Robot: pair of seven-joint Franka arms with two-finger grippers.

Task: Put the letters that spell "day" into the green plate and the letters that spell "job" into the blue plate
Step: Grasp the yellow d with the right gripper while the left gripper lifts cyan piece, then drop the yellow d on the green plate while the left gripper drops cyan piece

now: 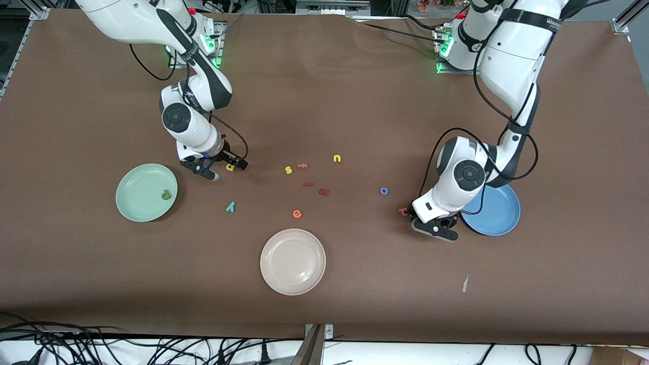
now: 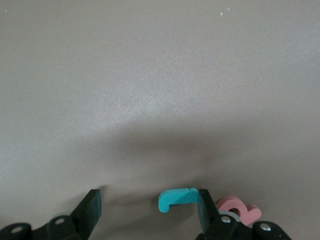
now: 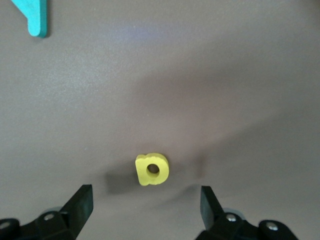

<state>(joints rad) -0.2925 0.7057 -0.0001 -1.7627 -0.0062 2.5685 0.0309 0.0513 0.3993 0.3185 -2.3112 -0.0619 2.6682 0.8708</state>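
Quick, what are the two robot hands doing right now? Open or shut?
Left gripper: open, low over the table, the teal j between its fingers, not gripped.
Right gripper: open, low over the yellow a, holding nothing.

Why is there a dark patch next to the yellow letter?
Right wrist view: that patch is the shadow of the right gripper, cast on the table by light from above. Left wrist view: a wider soft shadow lies above the teal j.
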